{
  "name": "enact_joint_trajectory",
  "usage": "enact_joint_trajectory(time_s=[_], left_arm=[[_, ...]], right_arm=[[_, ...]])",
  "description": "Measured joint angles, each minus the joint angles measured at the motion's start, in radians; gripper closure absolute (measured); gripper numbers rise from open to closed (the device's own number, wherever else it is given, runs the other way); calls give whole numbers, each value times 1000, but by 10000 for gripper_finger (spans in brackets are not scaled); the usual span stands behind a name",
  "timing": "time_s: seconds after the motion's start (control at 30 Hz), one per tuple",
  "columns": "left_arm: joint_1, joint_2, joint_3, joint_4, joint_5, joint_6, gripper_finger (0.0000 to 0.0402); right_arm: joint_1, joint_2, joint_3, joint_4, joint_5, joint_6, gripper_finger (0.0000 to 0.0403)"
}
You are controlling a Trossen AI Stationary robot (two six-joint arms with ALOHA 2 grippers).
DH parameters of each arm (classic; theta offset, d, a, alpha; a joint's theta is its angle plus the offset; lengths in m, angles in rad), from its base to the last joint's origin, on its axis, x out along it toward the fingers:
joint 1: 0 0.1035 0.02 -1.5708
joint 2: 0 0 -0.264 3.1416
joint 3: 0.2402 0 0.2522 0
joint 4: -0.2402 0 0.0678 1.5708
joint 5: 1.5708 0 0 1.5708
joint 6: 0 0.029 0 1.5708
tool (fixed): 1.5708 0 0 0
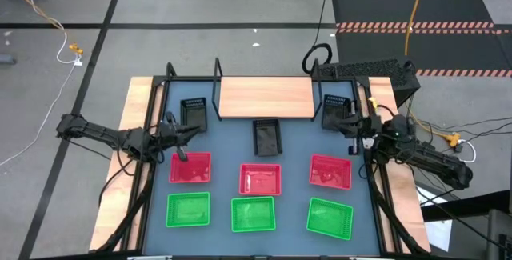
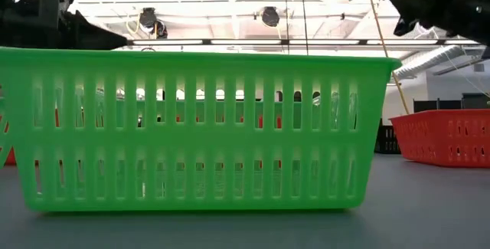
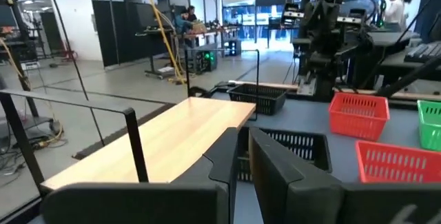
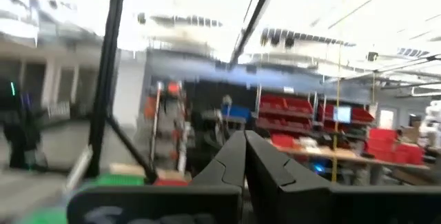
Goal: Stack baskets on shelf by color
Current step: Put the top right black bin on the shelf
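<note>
A blue-grey tabletop in an open workshop carries nine baskets and, at its far edge, the shelf, a tan board in a thin black rod frame, with nothing on it.

The left claw hangs above the tabletop between the left black basket and the left red basket; its fingers are pressed together and hold nothing. The right claw hangs near the right black basket, above and beyond the right red basket; its fingers also meet, empty.

Outward from the claws: a third black basket lies just in front of the shelf. The middle red basket completes the red row. Three green baskets form the near row; the middle one fills the low view. All nine lie apart, none stacked.

Handling, as a judgement: the baskets appear to be thin slotted plastic, so light, fairly stiff at the rim but likely to flex in the walls, and smooth enough to slide when nudged. A pinch over one rim wall, near its middle, looks the soundest hold; equal shape suggests they will nest if lowered level.
</note>
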Motion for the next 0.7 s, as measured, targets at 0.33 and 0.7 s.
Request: enact_joint_trajectory(time_s=[0.33,0.7], left_arm=[[0,0,0,33,0,-126,360],[21,22,0,53,5,-97,360]], right_arm=[[0,181,0,140,293,275,403],[13,415,75,258,168,231,403]])
